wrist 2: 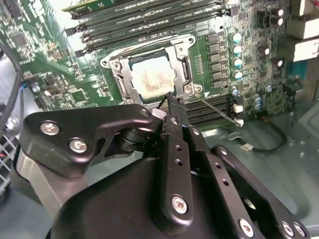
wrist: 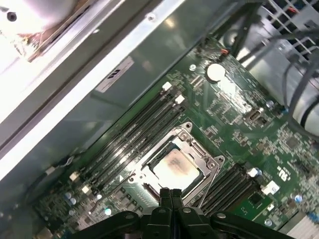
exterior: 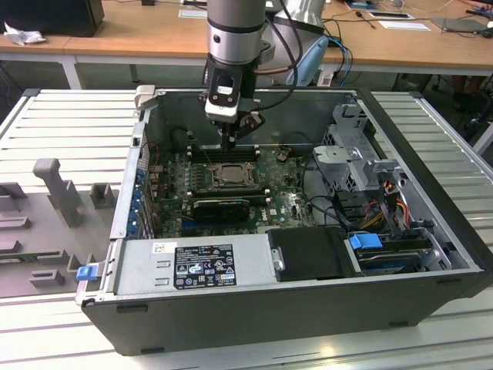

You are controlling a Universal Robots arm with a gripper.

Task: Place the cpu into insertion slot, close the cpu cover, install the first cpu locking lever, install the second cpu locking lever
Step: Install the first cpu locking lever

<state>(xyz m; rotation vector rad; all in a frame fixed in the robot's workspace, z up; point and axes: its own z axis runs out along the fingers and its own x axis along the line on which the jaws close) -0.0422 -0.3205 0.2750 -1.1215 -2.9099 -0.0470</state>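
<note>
The pale cpu [wrist 2: 152,79] lies in the insertion slot [exterior: 229,176] on the green motherboard, also seen in the first wrist view as cpu [wrist: 174,167]. The silvery cpu cover [wrist 2: 119,82] lies flat around the chip, its window framing it; the cover [wrist: 202,149] looks the same from the other side. My gripper [wrist 2: 172,102] is shut with nothing in it, its tips at the socket's edge. In the exterior view the gripper [exterior: 229,142] hangs just behind the socket. A thin locking lever [wrist 2: 215,108] runs outward from the socket corner beside the fingertips.
Black memory slots [wrist 2: 149,22] flank the socket. The open case holds a power supply [exterior: 192,266], a drive cage [exterior: 358,154] with cables [exterior: 385,212] and a black heatsink bar [exterior: 222,208]. Grey fixtures [exterior: 58,189] stand on the slatted table at the exterior view's left.
</note>
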